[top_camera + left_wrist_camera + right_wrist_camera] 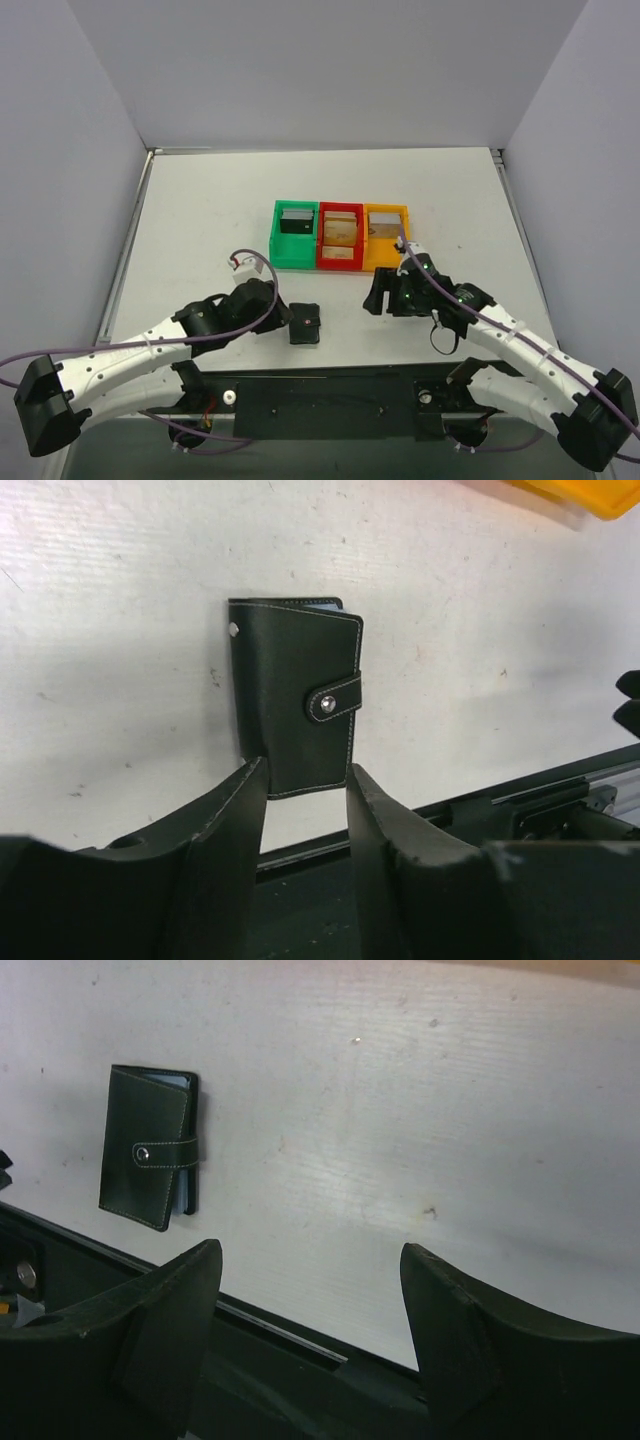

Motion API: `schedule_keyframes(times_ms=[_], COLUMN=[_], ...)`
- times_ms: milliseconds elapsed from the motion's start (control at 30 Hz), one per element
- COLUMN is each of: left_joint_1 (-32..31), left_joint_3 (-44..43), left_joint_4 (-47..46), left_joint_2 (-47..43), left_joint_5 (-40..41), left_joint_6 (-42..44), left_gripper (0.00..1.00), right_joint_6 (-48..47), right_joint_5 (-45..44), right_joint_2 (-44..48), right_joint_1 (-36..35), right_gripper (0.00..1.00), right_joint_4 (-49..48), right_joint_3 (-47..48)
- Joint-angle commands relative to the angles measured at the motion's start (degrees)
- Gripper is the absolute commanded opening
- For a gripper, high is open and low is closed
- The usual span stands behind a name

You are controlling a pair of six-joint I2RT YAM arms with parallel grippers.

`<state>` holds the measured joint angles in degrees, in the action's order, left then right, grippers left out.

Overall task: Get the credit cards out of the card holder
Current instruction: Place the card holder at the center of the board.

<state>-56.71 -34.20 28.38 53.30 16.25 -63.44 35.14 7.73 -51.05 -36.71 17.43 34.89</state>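
The card holder is a black stitched case, folded shut with its snap tab fastened. It lies flat on the white table near the front edge. A pale blue edge shows at its side in the right wrist view. My left gripper is open just left of it. In the left wrist view the fingertips flank the near end of the holder, and no grip shows. My right gripper is open wide and empty over bare table, to the right of the holder. No loose cards are in view.
A green bin, a red bin and an orange bin stand side by side behind the grippers, each holding items. The orange bin's corner shows in the left wrist view. A black rail runs along the table's front edge.
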Motion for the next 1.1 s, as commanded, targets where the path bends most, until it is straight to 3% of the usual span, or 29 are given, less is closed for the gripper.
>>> schedule_keyframes(times_ms=[0,100,233,633,1067], left_joint_1=[3.0,3.0,2.8,2.5,2.8], left_joint_3=[3.7,4.2,2.6,11.1,15.1], left_joint_4=[-2.0,-6.9,-9.2,-26.4,-21.3], left_joint_2=[0.3,3.0,4.4,3.9,13.1], left_joint_5=[-1.7,-2.8,-2.6,-10.1,-8.9], left_joint_6=[1.3,1.8,4.0,3.9,-0.6], left_gripper=[0.40,0.19,0.07,0.03,0.00], right_joint_6=[2.5,3.4,4.1,5.5,5.7], right_joint_5=[-0.3,-3.1,-3.8,-4.3,-3.4], right_joint_2=[-6.3,-10.7,-13.9,-17.8,-21.8], right_joint_1=[-5.8,-10.8,-13.6,-15.7,-16.6], right_gripper=[0.67,0.66,0.64,0.64,0.64], right_joint_4=[-4.9,-6.6,-7.6,-9.6,-10.8], right_joint_3=[0.4,1.8,3.5,3.2,5.2])
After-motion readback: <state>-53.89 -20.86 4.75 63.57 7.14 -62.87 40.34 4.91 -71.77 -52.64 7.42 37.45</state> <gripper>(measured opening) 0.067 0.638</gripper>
